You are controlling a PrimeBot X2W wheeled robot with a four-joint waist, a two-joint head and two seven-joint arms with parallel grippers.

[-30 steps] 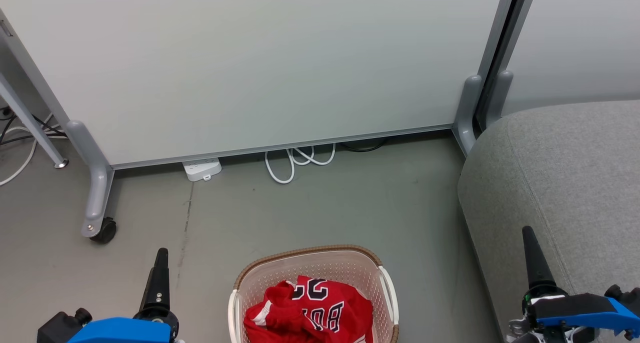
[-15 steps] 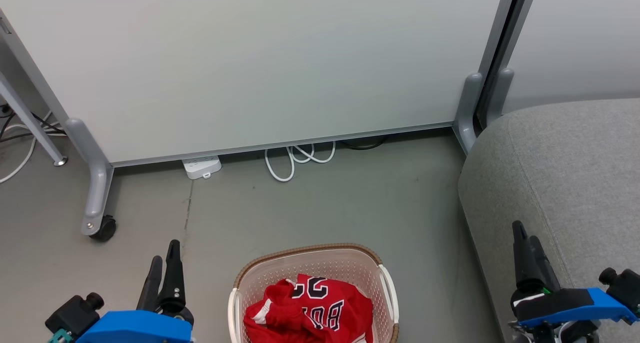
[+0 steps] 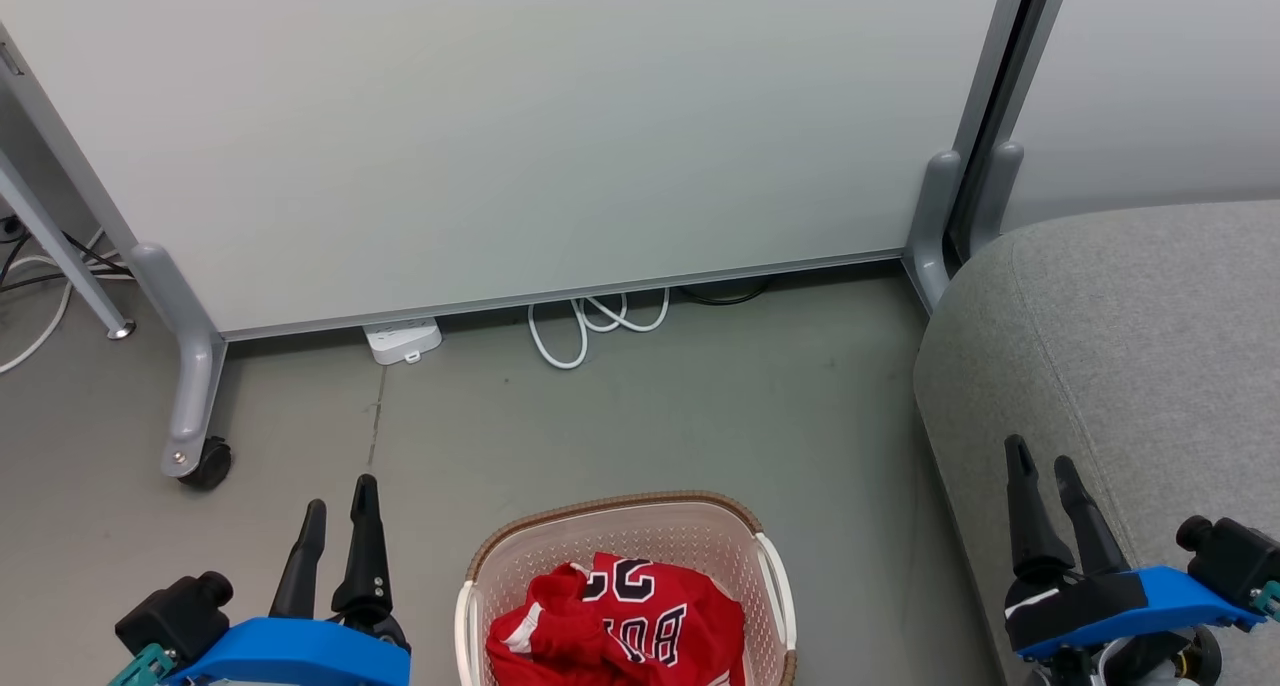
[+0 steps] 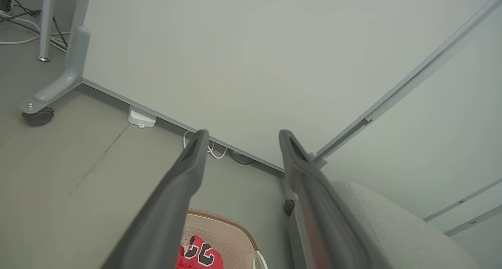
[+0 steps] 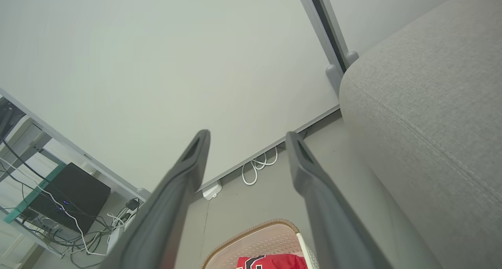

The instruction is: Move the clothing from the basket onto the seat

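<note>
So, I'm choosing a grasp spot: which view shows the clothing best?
Head view: most of the clothing shows, crumpled in the basket. Left wrist view catches a small corner, right wrist view a thin bottom strip.

Soft cloth, pierced plastic, matt hard surfaces

We see a crumpled red cloth jersey [image 3: 620,631], soft and creased, in a cream-white perforated plastic basket [image 3: 640,544] with a faint sheen and a brown woven-look rim [image 3: 610,498]. The big grey sofa seat [image 3: 1150,346] is coarse woven fabric with stitched seams. The grey floor [image 3: 640,416] looks matt and cracked, the pale wall panel [image 3: 500,116] smooth, and the long dark fingers [image 4: 168,202] matt.
</note>
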